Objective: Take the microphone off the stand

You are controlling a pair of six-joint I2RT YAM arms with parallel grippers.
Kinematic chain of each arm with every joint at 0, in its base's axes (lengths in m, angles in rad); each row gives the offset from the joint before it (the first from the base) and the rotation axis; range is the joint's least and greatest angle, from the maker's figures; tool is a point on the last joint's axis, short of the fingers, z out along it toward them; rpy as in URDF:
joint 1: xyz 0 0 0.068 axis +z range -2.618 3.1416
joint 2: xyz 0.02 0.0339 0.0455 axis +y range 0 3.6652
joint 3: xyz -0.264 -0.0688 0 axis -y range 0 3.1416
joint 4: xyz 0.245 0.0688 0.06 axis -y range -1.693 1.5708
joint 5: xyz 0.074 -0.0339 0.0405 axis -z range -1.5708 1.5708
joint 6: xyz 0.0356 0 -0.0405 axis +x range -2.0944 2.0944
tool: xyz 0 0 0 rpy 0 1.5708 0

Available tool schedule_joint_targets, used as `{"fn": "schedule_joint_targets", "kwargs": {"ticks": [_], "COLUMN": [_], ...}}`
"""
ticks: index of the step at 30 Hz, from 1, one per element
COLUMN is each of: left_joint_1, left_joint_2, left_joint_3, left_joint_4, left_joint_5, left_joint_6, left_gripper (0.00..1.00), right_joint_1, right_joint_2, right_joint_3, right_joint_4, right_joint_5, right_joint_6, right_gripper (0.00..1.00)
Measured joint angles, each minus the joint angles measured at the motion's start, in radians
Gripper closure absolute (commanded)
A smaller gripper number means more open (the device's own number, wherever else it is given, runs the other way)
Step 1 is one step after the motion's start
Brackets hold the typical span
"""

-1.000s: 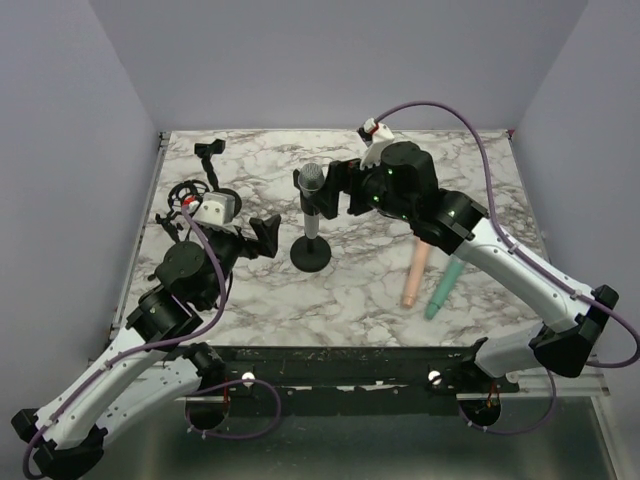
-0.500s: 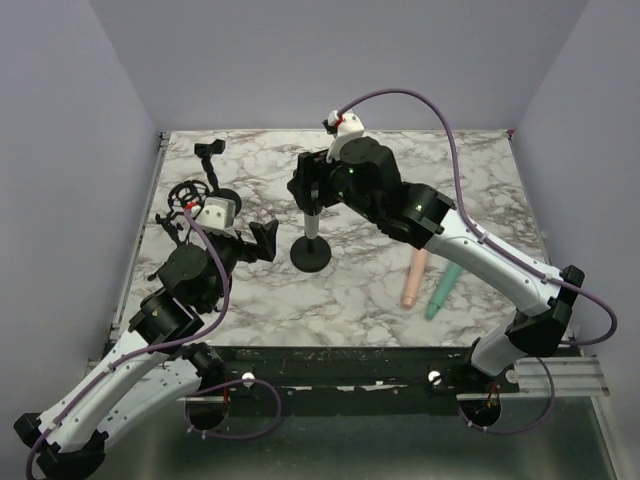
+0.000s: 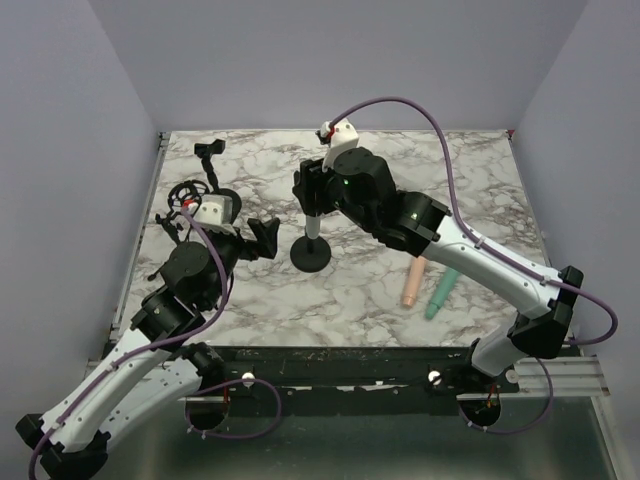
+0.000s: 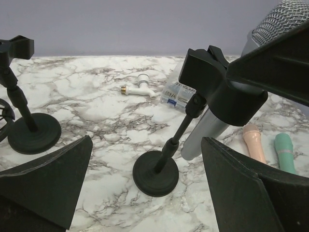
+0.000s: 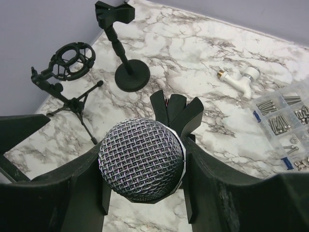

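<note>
Within stand clip [image 4: 208, 67], microphone [image 5: 141, 157], right gripper [image 5: 144, 186] clasping

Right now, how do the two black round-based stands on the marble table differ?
The middle black round-based stand holds the silver mesh-headed microphone in its clip; the far-left black round-based stand has an empty clip. The middle one stands mid-table, the other beside a tripod mount. Both have black poles and disc bases.

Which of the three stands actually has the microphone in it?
The middle round-base stand, which holds the microphone. The back-left stand and the shock-mount tripod hold nothing.
</note>
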Motion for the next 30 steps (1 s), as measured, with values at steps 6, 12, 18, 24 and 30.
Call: {"fn": "schedule_joint_targets", "kwargs": {"ticks": [6, 12, 18, 24, 30], "left_joint_1": [0.048, 0.166, 0.345, 0.462, 0.579], "left_joint_2": [0.041, 0.091, 0.097, 0.118, 0.211], "left_joint_3": [0.000, 0.002, -0.006, -0.065, -0.063], "left_joint_4": [0.007, 0.031, 0.139, 0.354, 0.508], "left_joint_5": [0.098, 0.309, 0.596, 0.908, 1.146], "left_joint_6": [-0.065, -0.081, -0.109, -0.140, -0.169], "left_gripper": [0.01, 0.01, 0.01, 0.01, 0.01], "right_joint_1": [-0.002, -0.051, -0.168, -0.251, -0.251], "right_joint_2": [-0.053, -0.132, -0.159, -0.145, -0.128], "right_joint_3": [-0.066, -0.156, -0.177, -0.159, -0.137], "right_joint_4": [0.042, 0.083, 0.080, 0.045, 0.015], "right_joint_5": [-0.042, -0.249, -0.550, -0.819, -0.976], "right_joint_6": [-0.060, -0.146, -0.192, -0.266, -0.365], "right_gripper": [0.95, 1.00, 0.99, 0.99, 0.99]}}
